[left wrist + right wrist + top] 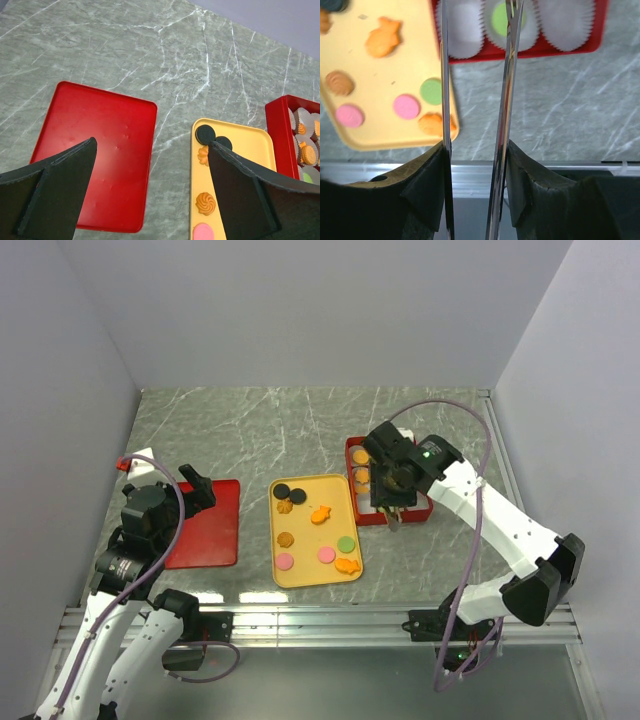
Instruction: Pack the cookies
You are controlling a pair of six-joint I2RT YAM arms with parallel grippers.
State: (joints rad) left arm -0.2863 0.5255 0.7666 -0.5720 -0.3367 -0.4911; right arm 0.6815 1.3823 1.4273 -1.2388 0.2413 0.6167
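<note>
Hovering over red box (560,49) edge — right gripper (391,519) narrow, empty; left gripper (151,144) wide.

No legible text, label, brand, number or sign in any view, none on the cookies (320,516), yellow tray (308,540), red box (350,470), red lid (205,530) or bench (260,430)

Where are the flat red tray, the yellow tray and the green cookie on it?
Flat red tray (100,150): left wrist view, its bare middle.
Yellow tray (310,537): top view, a bare central patch.
Green cookie (431,91): right wrist view, its centre.
</note>
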